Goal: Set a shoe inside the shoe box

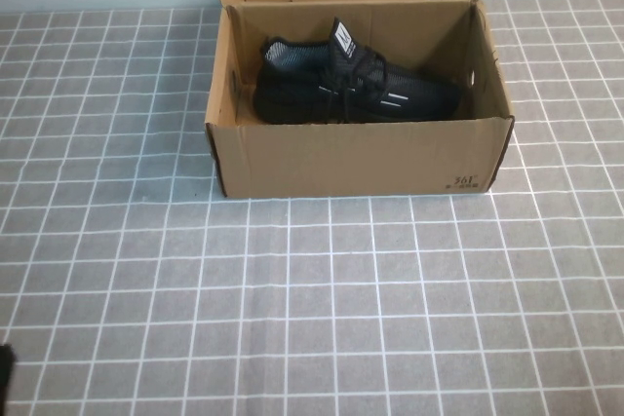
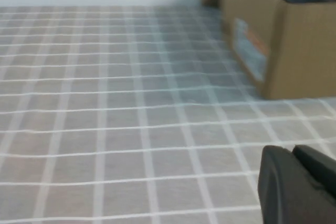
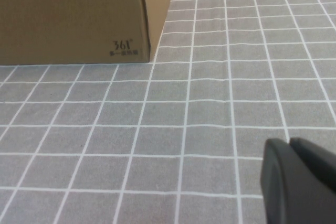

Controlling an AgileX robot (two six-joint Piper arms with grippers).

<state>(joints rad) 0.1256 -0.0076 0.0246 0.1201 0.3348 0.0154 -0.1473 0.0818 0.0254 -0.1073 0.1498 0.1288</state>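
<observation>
One shoe (image 1: 353,85) is lying inside the shoe box (image 1: 361,158), lid flap folded back, so you are looking at a task that appears done. Both claws are sitting together, holding nothing: the left gripper (image 2: 294,153) is hanging low over the checked tablecloth (image 1: 322,309), left of the box, and the right gripper (image 3: 290,142) near its front right corner. Nothing is remaining except perhaps closing the lid.

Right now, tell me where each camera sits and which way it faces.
High: raised on the robot's side, angled down at the open shoe box holding the shoe; a bit of the left tool visible.
Left wrist: low over the checked cloth, facing the box's side; left tool shut.
Right wrist: low, facing the box's "361" corner; right tool shut.
Shared: all see the box.
</observation>
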